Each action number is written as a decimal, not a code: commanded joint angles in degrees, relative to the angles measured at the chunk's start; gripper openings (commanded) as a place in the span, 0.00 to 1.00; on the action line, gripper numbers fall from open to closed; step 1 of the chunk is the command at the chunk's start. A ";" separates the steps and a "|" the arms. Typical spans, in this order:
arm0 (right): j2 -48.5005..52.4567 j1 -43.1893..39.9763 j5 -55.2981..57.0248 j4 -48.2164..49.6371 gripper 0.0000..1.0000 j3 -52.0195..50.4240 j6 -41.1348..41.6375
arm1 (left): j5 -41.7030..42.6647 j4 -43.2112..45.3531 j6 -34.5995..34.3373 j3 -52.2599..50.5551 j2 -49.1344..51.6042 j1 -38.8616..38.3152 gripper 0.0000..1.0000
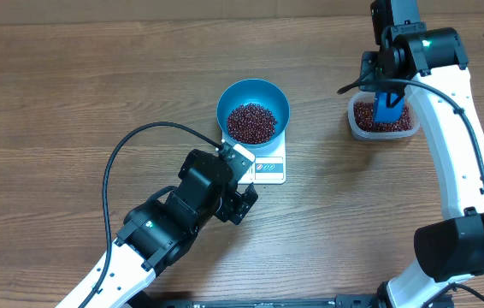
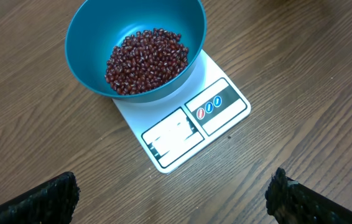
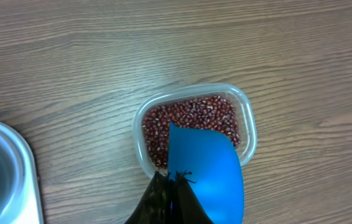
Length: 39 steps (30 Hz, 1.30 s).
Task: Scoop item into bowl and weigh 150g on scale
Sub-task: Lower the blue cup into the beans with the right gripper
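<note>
The blue bowl [image 1: 256, 89] [image 2: 89, 37] stands on the white scale [image 1: 269, 166] [image 2: 222, 106], holding a heap of red-brown beans [image 1: 250, 123] [image 2: 146, 59]. My left gripper [image 1: 244, 202] [image 2: 173, 196] hovers over bare table just in front of the scale, open wide with nothing between its fingers. Far right, my right gripper [image 1: 385, 85] [image 3: 173, 179] is shut on a small blue scoop [image 1: 388, 109] [image 3: 208, 171]. The scoop hangs over a clear tub [image 1: 354, 125] [image 3: 251, 127] of more beans [image 3: 191, 115]. I cannot tell what the scoop holds.
The left arm's black cable [image 1: 131, 141] loops over the table left of the scale. The right arm's white links [image 1: 464, 145] run down the right side. Bare wood lies between scale and tub.
</note>
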 commanded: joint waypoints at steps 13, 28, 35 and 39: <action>-1.75 -0.11 -0.13 -0.15 0.04 1.46 0.61 | -0.72 0.17 -0.74 -0.31 0.26 0.09 0.99; -1.75 -0.15 2.89 -0.42 0.04 1.46 1.44 | -0.72 0.17 -0.74 -0.31 0.26 0.09 1.00; -1.68 -0.15 9.88 -0.52 0.04 1.44 1.73 | -0.70 0.17 -0.74 -0.31 0.26 0.09 1.00; -1.46 -0.15 14.16 -0.74 0.04 0.44 1.70 | -0.70 0.17 -0.74 -0.31 0.24 0.09 1.00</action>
